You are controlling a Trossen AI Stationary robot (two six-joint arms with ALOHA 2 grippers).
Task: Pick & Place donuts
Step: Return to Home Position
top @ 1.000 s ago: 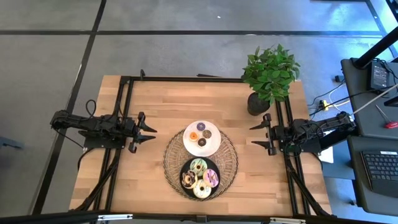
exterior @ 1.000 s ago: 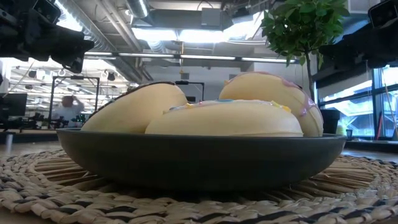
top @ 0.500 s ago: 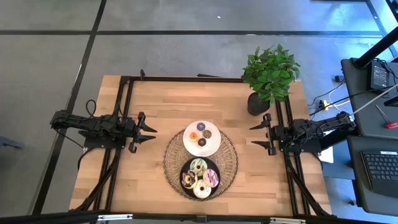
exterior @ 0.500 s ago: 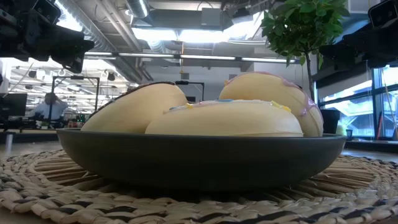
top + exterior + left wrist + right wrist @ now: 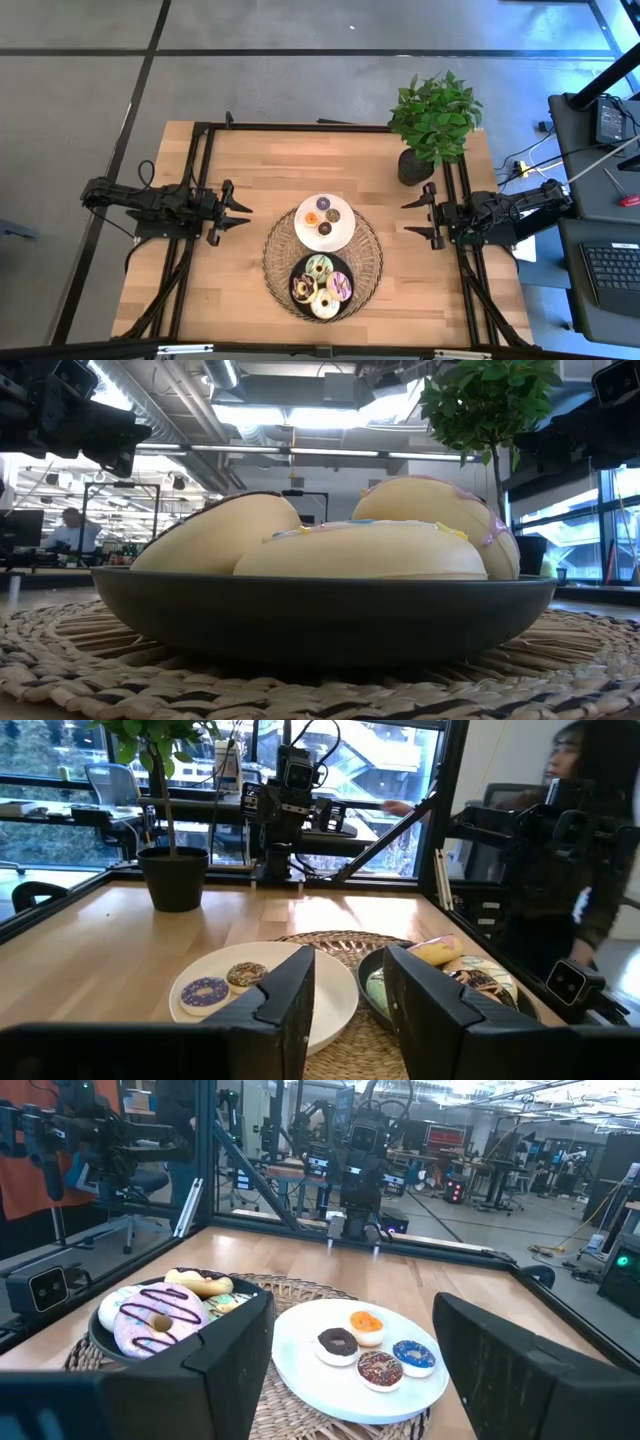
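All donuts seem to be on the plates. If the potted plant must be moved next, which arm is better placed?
Right. The right tool rests open close to the potted plant, on the same side of the table. The left tool is at the opposite side, beyond the white plate.

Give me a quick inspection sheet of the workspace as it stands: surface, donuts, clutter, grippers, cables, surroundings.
Surface: wooden table; woven mat at its centre, carrying both plates.
Donuts: four big donuts on the black plate; four mini donuts on the white plate; none seen loose.
Clutter: potted plant at the table's right edge, near the right arm.
Grippers: left gripper and right gripper open, empty, one on each side of the mat.
Cables: leads beyond the table's right edge.
Surroundings: a person beside the rig; keyboard on a side desk.
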